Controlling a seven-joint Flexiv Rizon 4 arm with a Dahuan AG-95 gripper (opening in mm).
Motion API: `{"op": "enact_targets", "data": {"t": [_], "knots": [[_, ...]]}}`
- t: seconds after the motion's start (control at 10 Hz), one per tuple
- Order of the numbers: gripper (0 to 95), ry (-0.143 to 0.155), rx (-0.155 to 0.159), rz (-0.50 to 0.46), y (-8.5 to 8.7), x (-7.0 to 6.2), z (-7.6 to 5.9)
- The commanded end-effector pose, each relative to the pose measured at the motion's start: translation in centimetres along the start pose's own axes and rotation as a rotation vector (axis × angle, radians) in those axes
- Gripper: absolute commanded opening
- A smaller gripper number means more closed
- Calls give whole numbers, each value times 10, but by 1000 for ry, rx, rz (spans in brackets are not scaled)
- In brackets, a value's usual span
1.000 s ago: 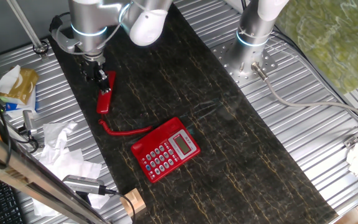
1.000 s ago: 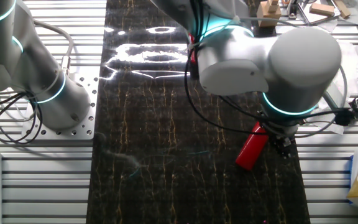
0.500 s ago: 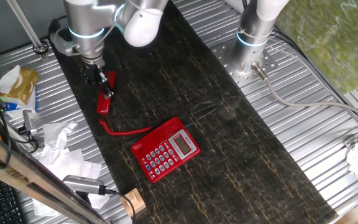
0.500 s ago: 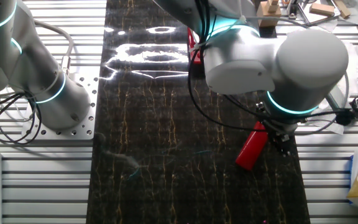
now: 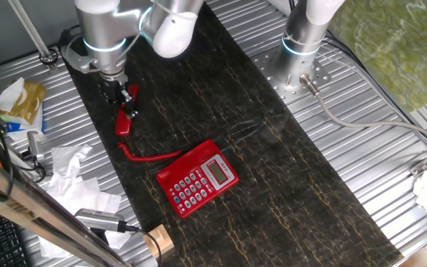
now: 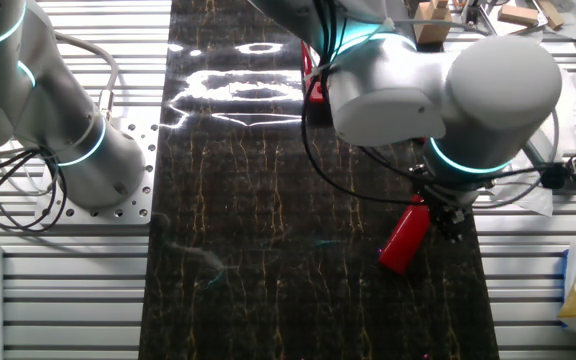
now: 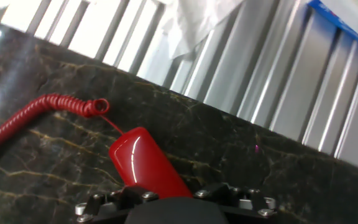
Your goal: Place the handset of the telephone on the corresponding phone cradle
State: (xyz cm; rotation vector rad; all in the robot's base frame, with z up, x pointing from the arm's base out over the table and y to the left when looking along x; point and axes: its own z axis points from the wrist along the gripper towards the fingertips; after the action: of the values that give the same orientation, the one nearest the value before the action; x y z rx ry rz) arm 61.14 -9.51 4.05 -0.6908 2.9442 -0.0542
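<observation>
A robot arm reaches straight down at the upper left of one fixed view, its end effector (image 5: 124, 101) pinching the upper end of the red handset (image 5: 124, 119). The handset appears to lie flat on the dark marbled surface (image 5: 288, 170), not yet lifted. The grip sits at one end, which probably leaves the rest of the handset free to be lowered into place.

The telephone (image 5: 197, 179) lies well apart, lower in the frame's centre, keypad and display facing up. Its cradle (image 5: 215, 153), the strip beside the display, appears unoccupied. A coiled red cord (image 5: 145, 156) runs between handset and telephone.

In the other fixed view the arm's bulky wrist hangs over the handset (image 6: 405, 236) at lower right, fingers pointing down. The hand view shows the handset (image 7: 143, 163) emerging from beneath the end effector, cord (image 7: 39, 113) curling toward the left edge. Crumpled paper (image 5: 73, 178) lies on the ribbed metal at left.
</observation>
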Motion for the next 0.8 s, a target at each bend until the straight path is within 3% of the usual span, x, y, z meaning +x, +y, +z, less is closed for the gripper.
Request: {"op": "enact_targets", "data": {"t": [0.1,0.4,0.5,0.8], "knots": [[950,10,27,-93,4,1,0],[950,8,37,-179,8,4,0],[760,3,41,-206,9,6,1],[760,-12,42,-228,10,11,3]]}}
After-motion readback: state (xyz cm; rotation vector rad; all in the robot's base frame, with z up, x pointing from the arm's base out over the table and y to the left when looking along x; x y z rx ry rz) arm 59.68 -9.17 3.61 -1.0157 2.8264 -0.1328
